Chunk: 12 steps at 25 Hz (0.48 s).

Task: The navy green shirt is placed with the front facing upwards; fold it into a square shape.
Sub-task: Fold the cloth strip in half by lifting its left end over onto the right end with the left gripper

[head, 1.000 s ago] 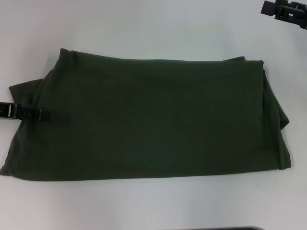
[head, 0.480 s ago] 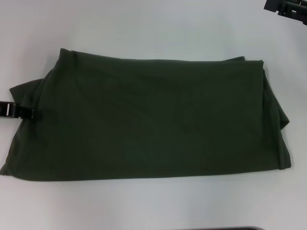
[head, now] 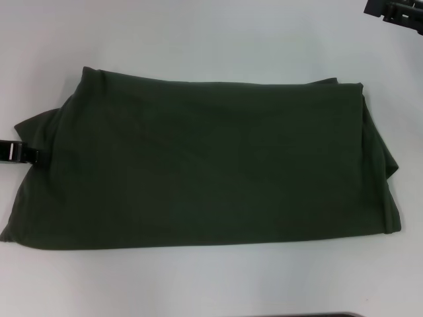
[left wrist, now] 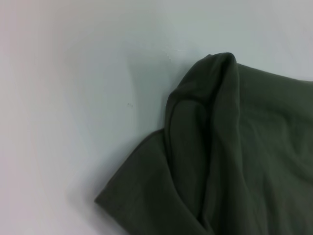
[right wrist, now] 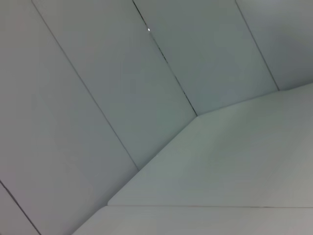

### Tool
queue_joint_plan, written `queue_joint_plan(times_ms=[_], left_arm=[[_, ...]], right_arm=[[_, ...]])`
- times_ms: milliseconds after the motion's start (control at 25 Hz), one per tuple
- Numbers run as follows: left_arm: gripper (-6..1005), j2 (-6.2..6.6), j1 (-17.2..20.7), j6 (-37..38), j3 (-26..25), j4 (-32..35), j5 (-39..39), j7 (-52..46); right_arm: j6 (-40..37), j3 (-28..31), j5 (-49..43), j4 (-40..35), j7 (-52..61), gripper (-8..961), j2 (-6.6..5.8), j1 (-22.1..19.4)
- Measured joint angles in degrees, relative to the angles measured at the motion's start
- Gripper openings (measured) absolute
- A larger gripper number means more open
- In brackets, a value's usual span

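**Q:** Left end effector [head: 20, 153] first: where is it, and what is it doing?

**A:** It sits at the left edge of the navy green shirt [head: 211, 172], about halfway along that short side, touching or just off the cloth. Only its dark tip shows; its fingers are nearly closed and still closing, but I cannot tell whether they have any fabric between them. The left wrist view shows a raised, doubled lip of cloth [left wrist: 205, 122] and bare white desk [left wrist: 58, 98] beside it, with no fingers visible.

**Q:** And the shirt itself?

**A:** It lies on the desk as a wide dark olive band, already folded lengthwise, its long axis running left to right. No lettering or collar shows on the upper face. Its right end is a little rumpled, with a layer sticking out past the fold.

**Q:** The right end effector [head: 395, 10]?

**A:** Well apart from the shirt, beyond its far right corner and barely in view. Its fingers can't be judged.

**Q:** So what does the next move turn on?

**A:** Probably a crosswise fold, one short end carried along the long axis onto the other. The left arm is much nearer, with the shirt stretching away to its right.
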Motion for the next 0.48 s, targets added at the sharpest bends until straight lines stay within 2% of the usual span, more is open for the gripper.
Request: queue_joint_plan(times_ms=[160, 480], left_arm=[[28, 0.0, 0.19, 0.42, -0.81, 0.1, -0.39, 0.02], [28, 0.32, 1.2, 3.73, -5.93, 0.39, -5.37, 1.39]], right_arm=[[0.46, -0.35, -0.06, 0.28, -0.27, 911, 0.02, 0.03], [2.01, -1.33, -0.4, 0.44, -0.64, 912, 0.77, 0.11]])
